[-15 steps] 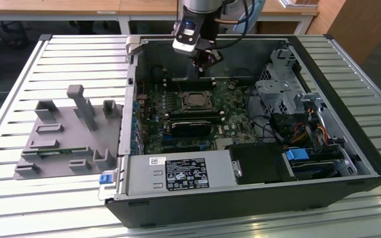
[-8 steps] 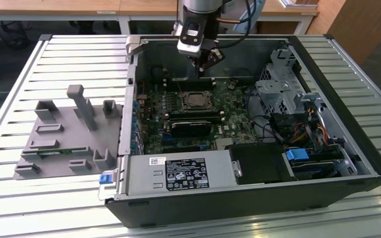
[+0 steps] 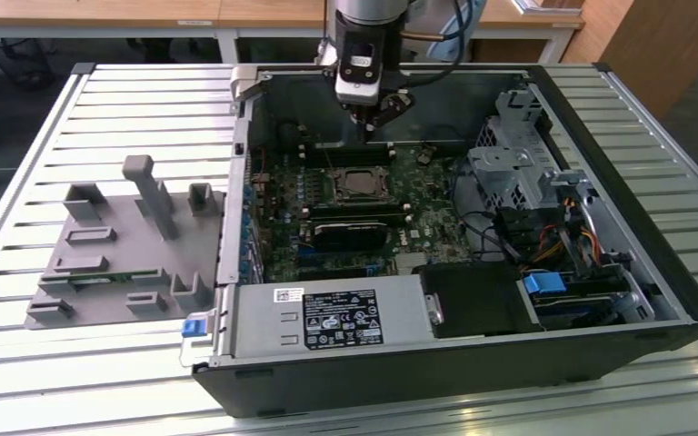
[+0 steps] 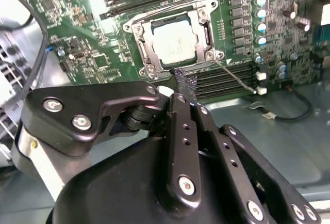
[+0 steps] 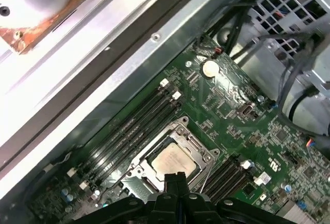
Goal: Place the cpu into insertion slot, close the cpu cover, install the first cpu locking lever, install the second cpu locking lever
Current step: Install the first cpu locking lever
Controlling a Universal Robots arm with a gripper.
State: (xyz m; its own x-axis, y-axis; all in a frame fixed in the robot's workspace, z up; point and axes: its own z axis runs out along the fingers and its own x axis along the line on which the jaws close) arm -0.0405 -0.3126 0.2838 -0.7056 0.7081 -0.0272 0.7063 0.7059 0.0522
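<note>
1 cpu seated in the 1 insertion slot; 1 cpu cover down over it; arm points down, hand at slot's 12 o'clock in exterior view, fingers pinched together, empty.

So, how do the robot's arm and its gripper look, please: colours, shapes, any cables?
The arm is a silver-grey cylinder with a dark wrist section, and dark cables run beside it. The gripper is matt black, built of flat angular link bars joined by round silver screw heads. Its fingertips carry a dark, rough, woven-looking wrap.
</note>
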